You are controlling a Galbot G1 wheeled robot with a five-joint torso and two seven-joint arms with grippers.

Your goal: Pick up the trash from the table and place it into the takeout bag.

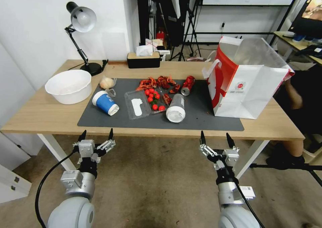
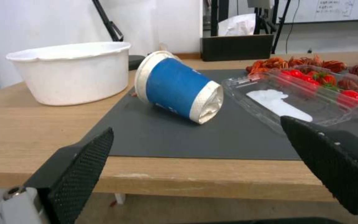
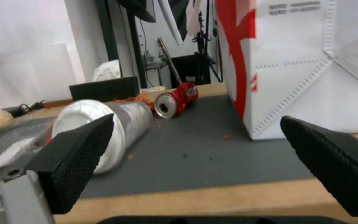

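The head camera looks down and forward over the whole table (image 1: pixel 40 115), takeout bag (image 1: pixel 250 87) at upper right. The left wrist camera sits low at the near edge, close on the blue cup (image 2: pixel 179 88). The right wrist camera, equally low, faces the grey cup (image 3: pixel 104 127) and bag. All three share the dark mat (image 1: pixel 201 115).

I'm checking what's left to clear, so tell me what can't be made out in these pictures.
- Takeout bag: its bottom inside is hidden by its own front wall in the head view; the right wrist view cuts off its top.
- Grey cup: partly covered by a finger of the right gripper in the right wrist view.
- Clear plastic bag: its contents are too small to identify.
- Bowl: whether anything lies inside is unclear.
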